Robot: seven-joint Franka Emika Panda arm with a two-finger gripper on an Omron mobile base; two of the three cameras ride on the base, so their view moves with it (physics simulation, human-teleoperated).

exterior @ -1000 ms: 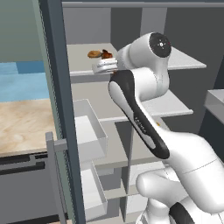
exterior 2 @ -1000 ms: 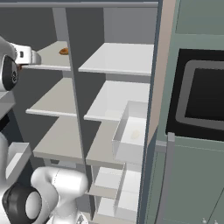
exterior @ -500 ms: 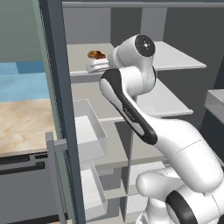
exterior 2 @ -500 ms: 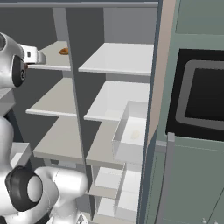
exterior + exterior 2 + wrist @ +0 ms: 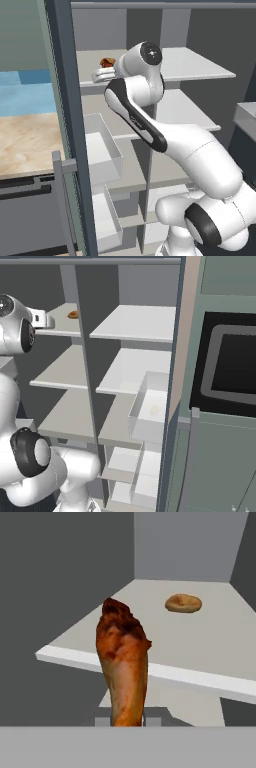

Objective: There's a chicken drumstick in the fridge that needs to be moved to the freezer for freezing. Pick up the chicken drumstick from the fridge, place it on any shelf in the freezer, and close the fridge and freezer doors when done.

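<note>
The reddish-brown chicken drumstick (image 5: 123,667), bulbous end up and away from the hand, sits pinched in the two-finger gripper (image 5: 128,721); the grey finger tips (image 5: 155,717) press against its narrow end on both sides. It hangs just in front of the white front edge of the top plain white shelf (image 5: 200,682), clear of the shelf surface.

Open room: grey space below the shelf lip and to the drumstick's left. A grey wall closes the shelf's far end.

From the left base camera, the white arm folds upward, its wrist level with the top shelf and the hand (image 5: 102,75) pointing toward the fridge (image 5: 200,65) opening; the meat is probably the small dark spot there, too small to confirm.

A round golden-brown bun-like item (image 5: 183,603) lies farther back on the same shelf, well apart. The slate-blue freezer door (image 5: 67,125) stands open at left, beside clear bins (image 5: 102,155).
</note>
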